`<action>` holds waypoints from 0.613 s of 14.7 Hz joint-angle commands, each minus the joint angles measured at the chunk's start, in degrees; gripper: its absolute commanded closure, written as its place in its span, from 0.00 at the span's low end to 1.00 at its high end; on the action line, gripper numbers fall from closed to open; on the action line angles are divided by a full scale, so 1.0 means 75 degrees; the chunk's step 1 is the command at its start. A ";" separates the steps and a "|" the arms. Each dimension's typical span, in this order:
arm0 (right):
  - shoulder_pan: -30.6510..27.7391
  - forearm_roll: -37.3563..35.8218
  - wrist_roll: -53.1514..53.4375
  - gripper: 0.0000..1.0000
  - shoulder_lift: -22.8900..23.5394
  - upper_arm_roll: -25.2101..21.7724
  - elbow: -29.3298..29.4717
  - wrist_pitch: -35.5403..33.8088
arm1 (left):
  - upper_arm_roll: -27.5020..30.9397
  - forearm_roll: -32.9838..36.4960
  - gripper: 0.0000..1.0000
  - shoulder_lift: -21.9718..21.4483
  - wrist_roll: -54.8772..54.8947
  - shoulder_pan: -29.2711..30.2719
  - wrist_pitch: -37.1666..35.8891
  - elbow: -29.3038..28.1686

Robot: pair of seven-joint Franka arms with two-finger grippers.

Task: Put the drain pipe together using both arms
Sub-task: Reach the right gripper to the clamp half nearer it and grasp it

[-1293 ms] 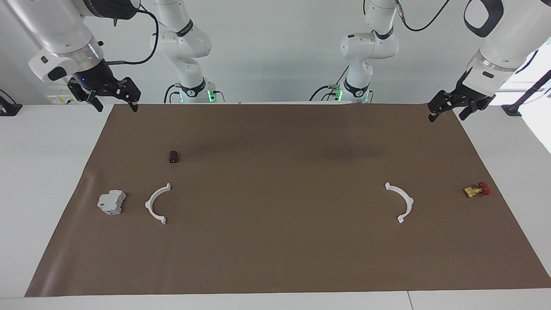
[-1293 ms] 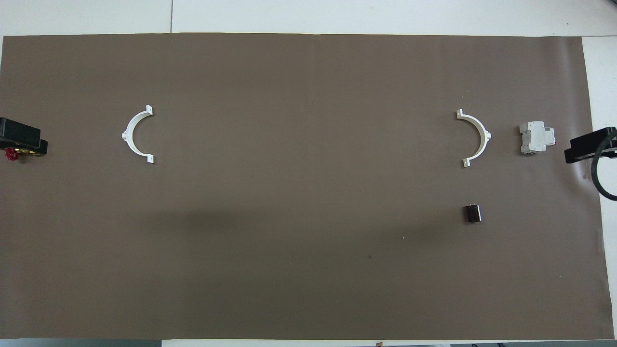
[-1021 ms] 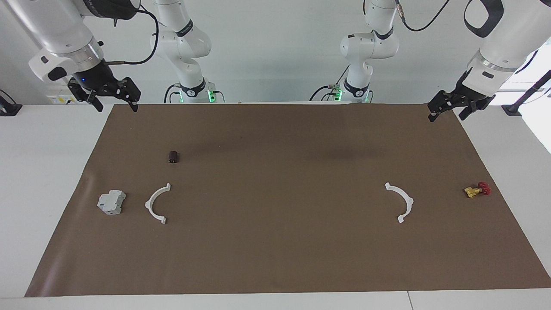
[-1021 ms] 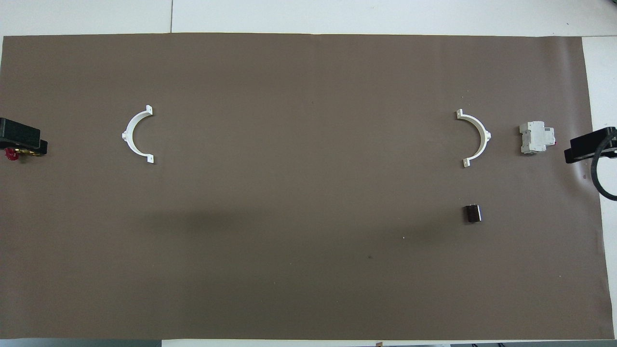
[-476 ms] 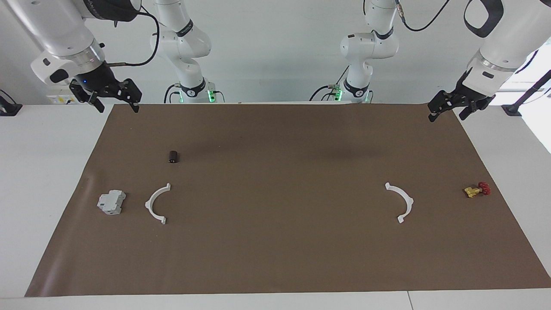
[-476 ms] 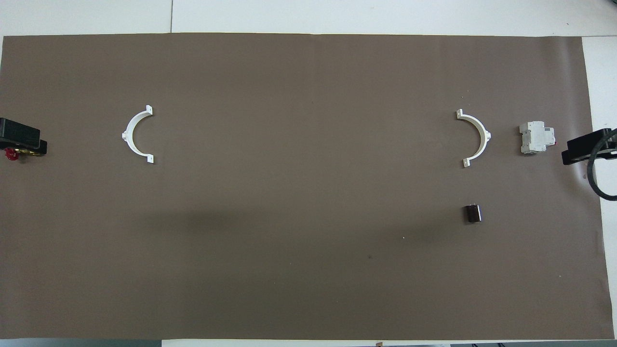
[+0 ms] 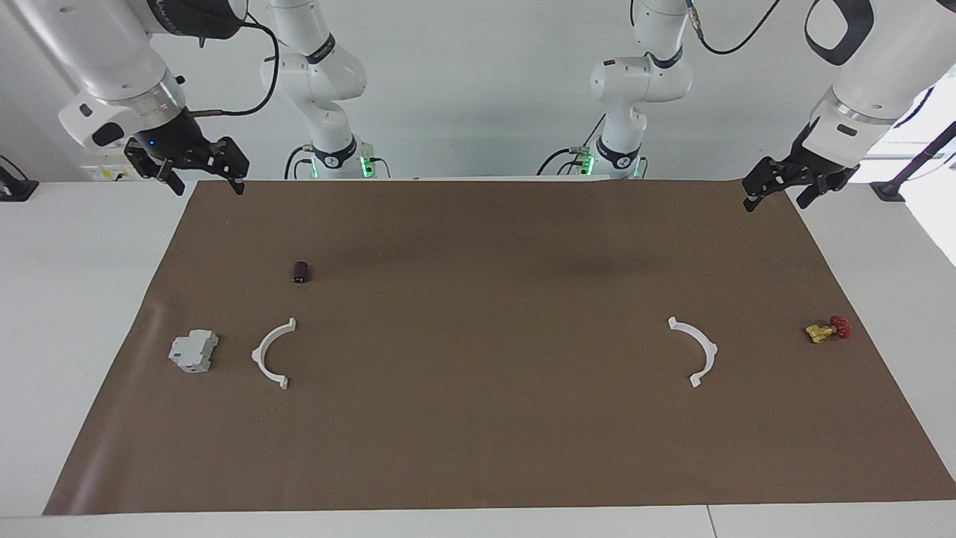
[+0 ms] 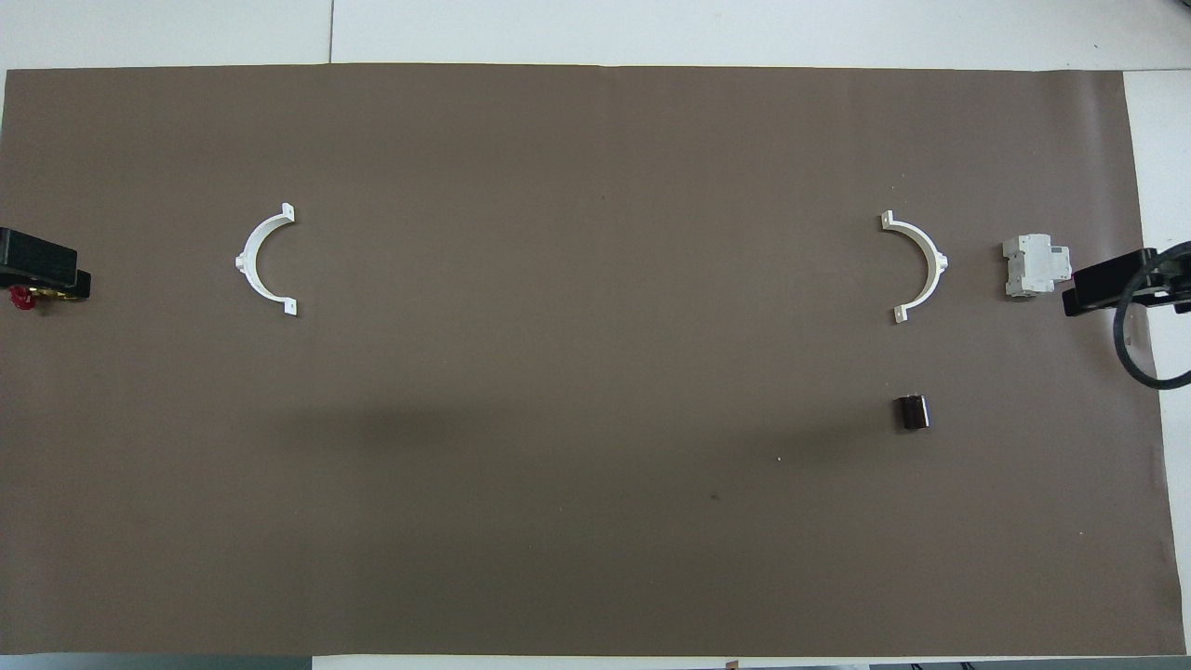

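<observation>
Facing view. White surface (image 7: 82, 299) covered by a brown paper sheet (image 7: 485, 418), pale wall at the robots' end. Two white half-ring arcs of the drain pipe lie flat on the sheet, well apart: one arc (image 7: 270, 353) toward the right arm's end, just beside a grey boxy block (image 7: 193, 351); the other arc (image 7: 697, 350) toward the left arm's end, near a small brass valve with red handle (image 7: 827, 329). A small dark cylinder (image 7: 301, 271) sits nearer to the robots than the first arc. Right gripper (image 7: 202, 170) hangs over the sheet's corner at its own end, fingers wide, holding nothing. Left gripper (image 7: 777, 185) hangs over the corner at its end, fingers wide, likewise empty.

Overhead view. Same layout, turned half round. Arc (image 8: 264, 260) and arc (image 8: 921, 266) have their open sides toward each other, with a long bare stretch of sheet between them. Only the grippers' black tips show at the edges.

Progress, judged: nothing done. Neither half is picked up and the ring is not joined. Still to do: grasp each arc, bring both to the middle, mate the end tabs.
</observation>
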 commanded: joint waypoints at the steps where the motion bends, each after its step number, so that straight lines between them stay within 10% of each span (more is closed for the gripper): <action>1: 0.0027 0.0128 -0.0149 0.00 -0.0336 0.0027 -0.1245 0.1349 | -0.0022 0.0120 0.00 -0.0171 0.0047 0.0024 -0.0058 -0.0161; 5: -0.0101 0.0326 -0.0814 0.00 0.1009 0.0027 -0.1152 0.2613 | -0.0022 0.0120 0.00 -0.0172 0.0047 0.0024 -0.0058 -0.0161; 9: -0.0054 0.0327 -0.1028 0.00 0.1504 0.0027 -0.2743 0.5321 | -0.0022 0.0120 0.00 -0.0171 0.0047 0.0024 -0.0058 -0.0161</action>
